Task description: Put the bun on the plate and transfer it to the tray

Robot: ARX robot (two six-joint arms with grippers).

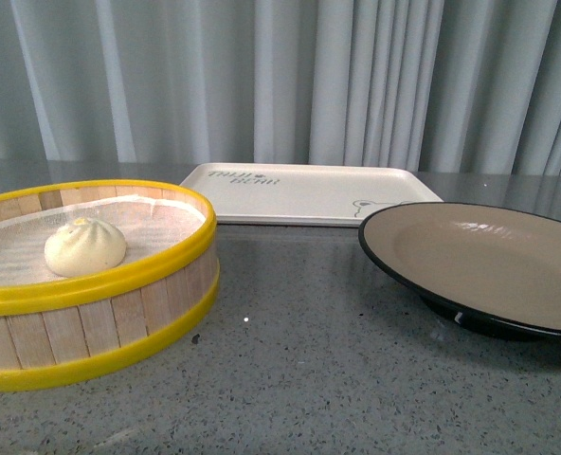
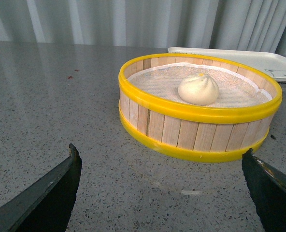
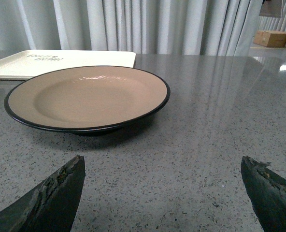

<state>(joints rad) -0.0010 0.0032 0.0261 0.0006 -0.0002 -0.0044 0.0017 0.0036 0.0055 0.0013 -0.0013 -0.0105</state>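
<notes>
sitting on the white liner inside the basket [image 1: 100,322], the bun [image 1: 84,246] has not been lifted yet. the plate [image 1: 479,256] stands empty on the tabletop [image 1: 299,370] to the right, well apart from the basket. the tray [image 1: 299,194] lies behind both, its near edge just behind the plate's rim. that layout seems made for a split: the bun side for the left arm, the plate side for the right, and the tray close to the plate for the transfer. the left end effector [image 2: 161,150] hangs low over the tabletop, facing the basket's wall, fingers spread wide with nothing between them. the right end effector [image 3: 162,158] is posed the same way before the plate, wide open and empty. neither arm shows in the front view, so both look held close to the body. my guess is the left one must rise over the yellow rim to reach the bun.
</notes>
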